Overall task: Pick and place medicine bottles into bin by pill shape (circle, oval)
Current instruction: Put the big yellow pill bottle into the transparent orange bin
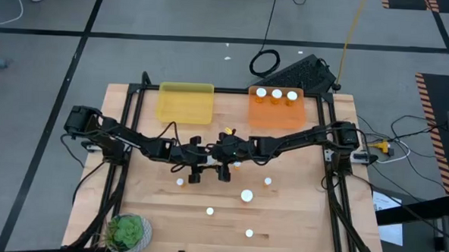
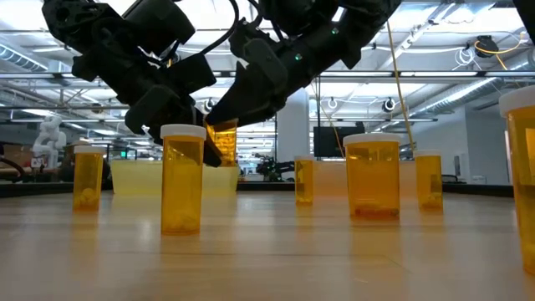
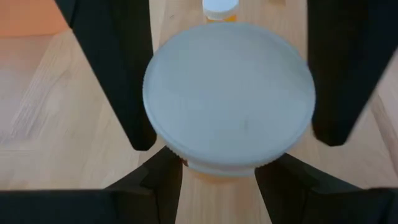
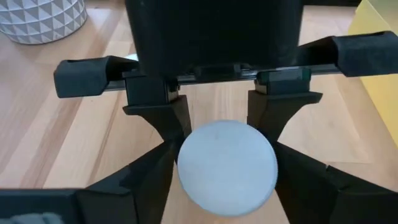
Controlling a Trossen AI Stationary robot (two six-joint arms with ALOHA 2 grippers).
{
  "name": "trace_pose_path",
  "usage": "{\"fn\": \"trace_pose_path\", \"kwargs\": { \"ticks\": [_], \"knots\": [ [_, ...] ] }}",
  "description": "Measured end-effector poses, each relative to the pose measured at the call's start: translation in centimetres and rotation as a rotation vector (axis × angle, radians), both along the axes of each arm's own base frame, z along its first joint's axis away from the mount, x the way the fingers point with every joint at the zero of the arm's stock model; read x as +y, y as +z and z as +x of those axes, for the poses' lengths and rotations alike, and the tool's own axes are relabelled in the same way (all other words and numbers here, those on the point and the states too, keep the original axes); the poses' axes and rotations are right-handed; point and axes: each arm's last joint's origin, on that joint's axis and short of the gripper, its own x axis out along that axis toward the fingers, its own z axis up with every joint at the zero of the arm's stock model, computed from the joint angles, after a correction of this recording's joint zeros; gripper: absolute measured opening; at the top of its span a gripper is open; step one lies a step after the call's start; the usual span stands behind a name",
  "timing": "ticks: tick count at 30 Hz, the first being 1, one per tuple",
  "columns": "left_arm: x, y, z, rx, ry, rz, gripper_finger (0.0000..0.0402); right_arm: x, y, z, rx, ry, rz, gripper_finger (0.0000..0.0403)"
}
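High view, orange bin (image 1: pixel 277 115) holding three medicine bottles (image 1: pixel 276 93), yellow bin (image 1: pixel 185 104)

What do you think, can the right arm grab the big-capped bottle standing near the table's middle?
Probably, but not right away. The big-capped bottle stands close by in the open, yet the right gripper and the left gripper are both around a raised bottle up in the air.

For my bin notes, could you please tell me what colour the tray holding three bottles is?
Orange tray, clearest in the high view.
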Motion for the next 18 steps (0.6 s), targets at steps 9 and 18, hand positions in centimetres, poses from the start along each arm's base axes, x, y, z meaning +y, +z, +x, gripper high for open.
{"fn": "trace_pose_path", "kwargs": {
  "ticks": [9,18],
  "knots": [
    [0.01,0.00,0.00,-0.001,0.006,-0.001,0.0180,-0.10,-0.05,-0.04,0.007,-0.002,0.000,0.0211],
    [0.13,0.06,0.03,-0.014,0.071,-0.012,0.0247,-0.91,-0.08,-0.19,0.026,-0.022,0.004,0.0213]
  ]
}}
